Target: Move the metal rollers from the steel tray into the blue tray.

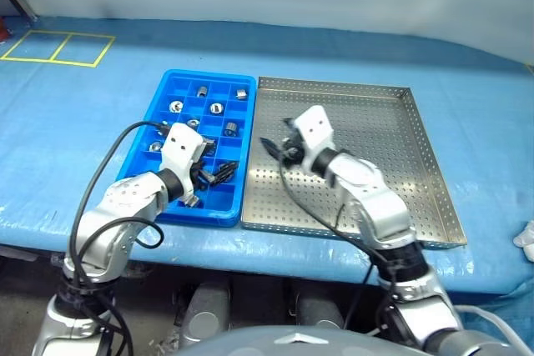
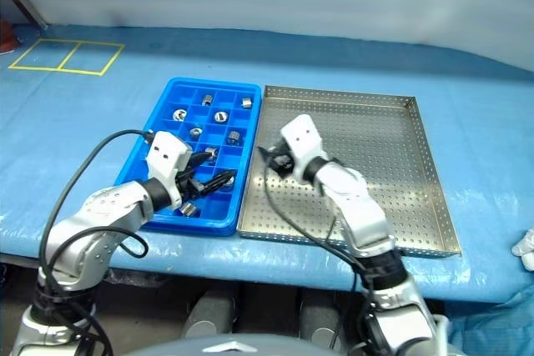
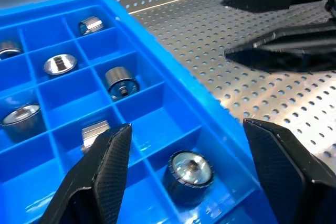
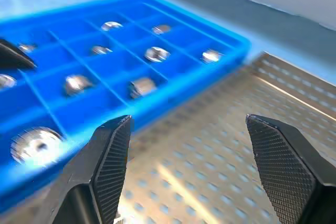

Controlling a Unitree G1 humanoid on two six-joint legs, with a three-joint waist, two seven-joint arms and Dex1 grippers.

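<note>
The blue tray (image 1: 173, 93) lies left of the steel tray (image 1: 375, 135), their long sides touching. Several metal rollers (image 1: 216, 108) sit singly in the blue tray's compartments. My left gripper (image 1: 217, 172) hovers open over the tray's near right compartments. In the left wrist view its fingers (image 3: 107, 166) straddle a roller (image 3: 190, 170) lying in a compartment below, without touching it. My right gripper (image 1: 274, 149) is open and empty above the steel tray's perforated floor (image 4: 220, 171), close to the blue tray's rim (image 4: 173, 95). Its black fingers also cross the left wrist view (image 3: 278, 51).
Both trays rest on a table covered in blue cloth (image 1: 83, 139). Yellow tape squares (image 1: 57, 46) mark its far left corner. A white object (image 1: 526, 235) lies at the right edge. Black cables (image 1: 104, 181) loop from both wrists.
</note>
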